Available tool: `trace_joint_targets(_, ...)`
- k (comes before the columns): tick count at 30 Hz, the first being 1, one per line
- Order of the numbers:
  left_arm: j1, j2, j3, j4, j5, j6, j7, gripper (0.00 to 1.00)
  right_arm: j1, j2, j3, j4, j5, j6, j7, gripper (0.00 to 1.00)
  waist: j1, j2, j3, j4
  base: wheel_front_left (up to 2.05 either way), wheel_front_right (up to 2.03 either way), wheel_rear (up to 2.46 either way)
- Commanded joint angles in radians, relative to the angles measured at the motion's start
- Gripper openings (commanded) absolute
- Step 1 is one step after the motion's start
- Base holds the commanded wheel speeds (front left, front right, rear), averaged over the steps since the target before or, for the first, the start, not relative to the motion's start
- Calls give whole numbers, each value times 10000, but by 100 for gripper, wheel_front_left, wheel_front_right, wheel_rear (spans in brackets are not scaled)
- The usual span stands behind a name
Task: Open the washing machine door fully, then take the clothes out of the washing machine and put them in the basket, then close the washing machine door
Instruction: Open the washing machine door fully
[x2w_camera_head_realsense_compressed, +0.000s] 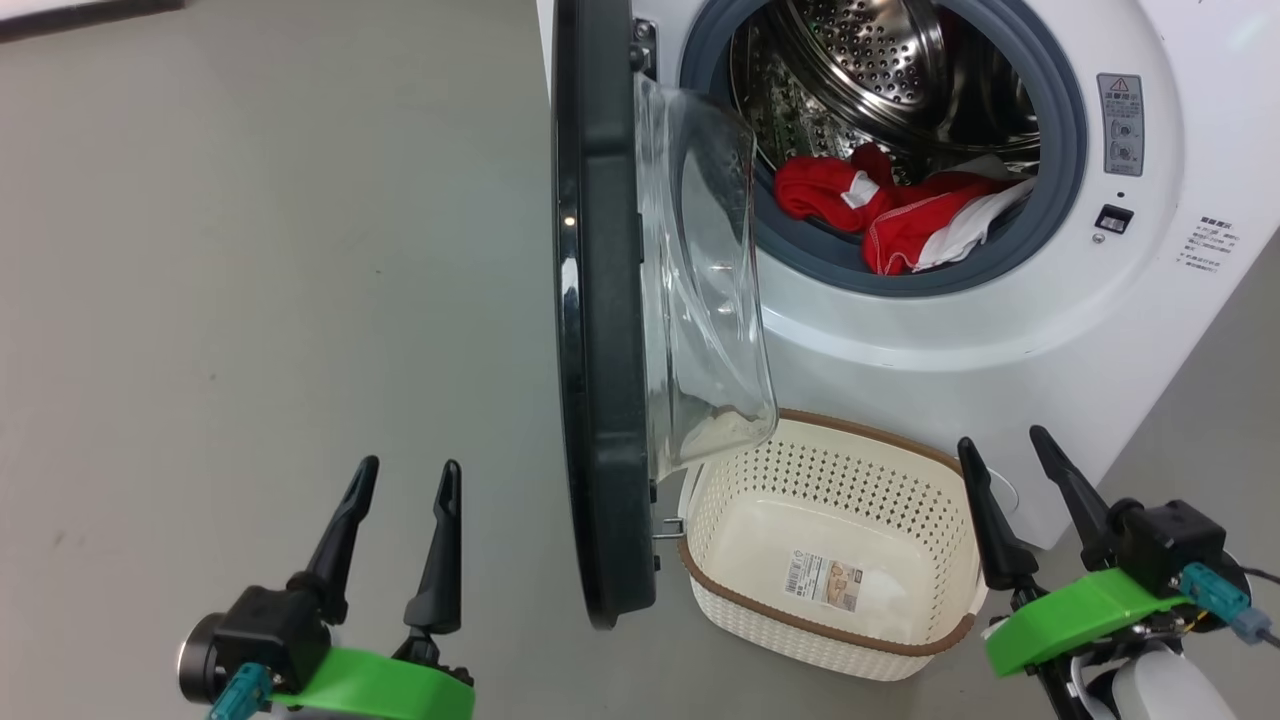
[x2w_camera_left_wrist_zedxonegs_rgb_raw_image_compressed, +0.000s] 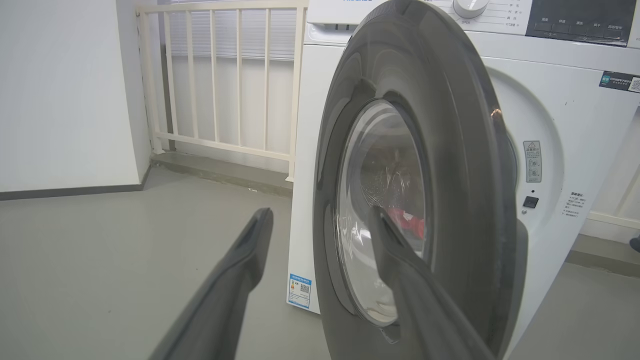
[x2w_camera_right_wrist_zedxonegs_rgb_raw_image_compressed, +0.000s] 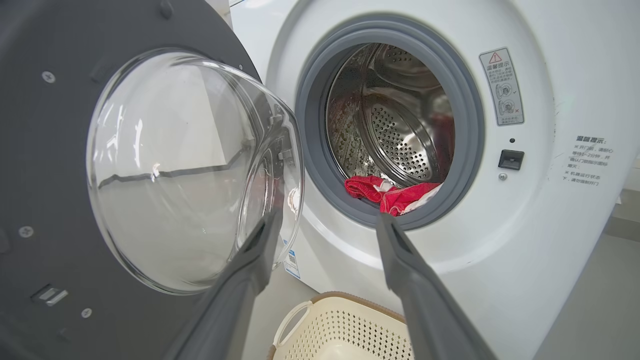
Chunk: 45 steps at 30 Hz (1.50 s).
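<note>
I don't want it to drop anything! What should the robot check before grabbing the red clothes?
1. Door stands clear of the drum: ok.
2. Clothes lie at the drum's front edge, in sight: ok.
3. Basket empty, on the floor below the drum: ok.
4. Right gripper open, holding nothing: ok.
5. Left gripper open, apart from the door: ok.
6. More clothes hidden deeper in the drum: cannot tell.
</note>
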Motion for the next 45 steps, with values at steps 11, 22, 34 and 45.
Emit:
trace_joint_targets(11, -5, 108, 386, -166, 194, -102, -78, 100, 501, 439, -484, -724, -672, 65, -94, 100, 0, -1, -95, -20, 0, 0, 0)
trace_joint_targets(22, 17, 108, 383, -97, 227, -126, -78, 100, 655, 562, -452, -753, -734, 65, -95, 100, 0, -1, -154, -56, 0, 0, 0)
trace_joint_targets(34, 19, 108, 291, 114, 227, -185, -78, 100, 704, 594, -348, -679, -732, 65, -95, 100, 0, -1, -201, -85, 0, 0, 0)
trace_joint_targets(45, -592, 108, 279, 73, 151, -166, -78, 0, 682, 601, -147, -523, -647, 65, -95, 100, 0, -1, -216, -146, 0, 0, 0)
